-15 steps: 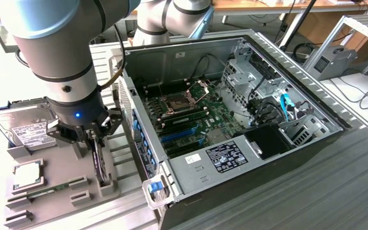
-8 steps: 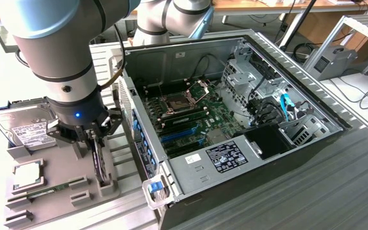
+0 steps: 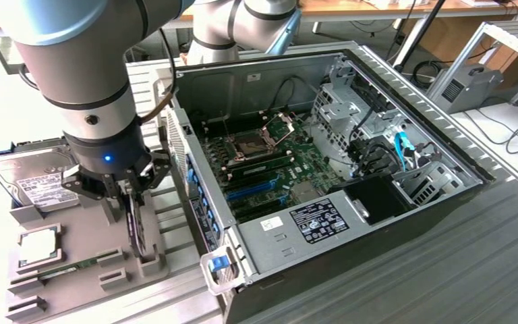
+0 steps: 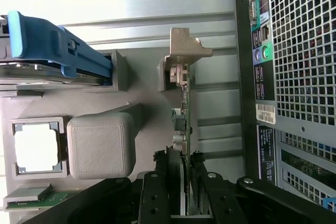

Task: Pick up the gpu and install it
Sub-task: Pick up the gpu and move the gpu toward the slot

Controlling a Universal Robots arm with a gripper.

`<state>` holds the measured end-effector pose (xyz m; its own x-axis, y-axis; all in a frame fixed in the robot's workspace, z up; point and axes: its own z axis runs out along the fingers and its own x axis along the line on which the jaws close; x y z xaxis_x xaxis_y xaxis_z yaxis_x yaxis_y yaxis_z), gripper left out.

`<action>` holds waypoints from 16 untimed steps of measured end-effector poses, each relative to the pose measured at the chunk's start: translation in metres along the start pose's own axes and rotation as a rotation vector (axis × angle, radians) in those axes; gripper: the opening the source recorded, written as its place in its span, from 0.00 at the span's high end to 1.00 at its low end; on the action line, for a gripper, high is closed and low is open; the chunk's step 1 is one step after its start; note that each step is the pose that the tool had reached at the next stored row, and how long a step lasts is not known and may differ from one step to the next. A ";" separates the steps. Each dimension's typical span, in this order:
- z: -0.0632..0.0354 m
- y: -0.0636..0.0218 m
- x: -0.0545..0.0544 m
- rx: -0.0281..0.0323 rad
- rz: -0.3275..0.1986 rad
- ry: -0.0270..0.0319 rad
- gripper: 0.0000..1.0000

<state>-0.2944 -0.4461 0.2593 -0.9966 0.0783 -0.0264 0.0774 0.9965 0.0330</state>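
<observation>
Counting across the grey tray (image 3: 72, 224), we see one hard drive (image 3: 34, 179), one processor chip (image 3: 38, 244), one memory strip (image 3: 79, 264) and one graphics card (image 3: 138, 236), which stands on edge in its slots beside the open computer case (image 3: 331, 169). The arm (image 3: 88, 81) points straight down, its claw (image 3: 133, 209) clamped on the card's two faces.

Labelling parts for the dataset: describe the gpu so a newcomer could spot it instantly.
At the exterior view's left, beside the open PC case, sits a grey parts tray. The gpu stands on edge in the tray slot nearest the case, right beneath the hand. Unlike the flat-lying processor and memory strip, it's upright with a silver end bracket.
</observation>
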 end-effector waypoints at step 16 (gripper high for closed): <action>-0.0155 0.0005 0.000 0.0000 0.000 0.0000 0.71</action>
<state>-0.2945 -0.4462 0.2748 -0.9966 0.0782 -0.0264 0.0774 0.9965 0.0330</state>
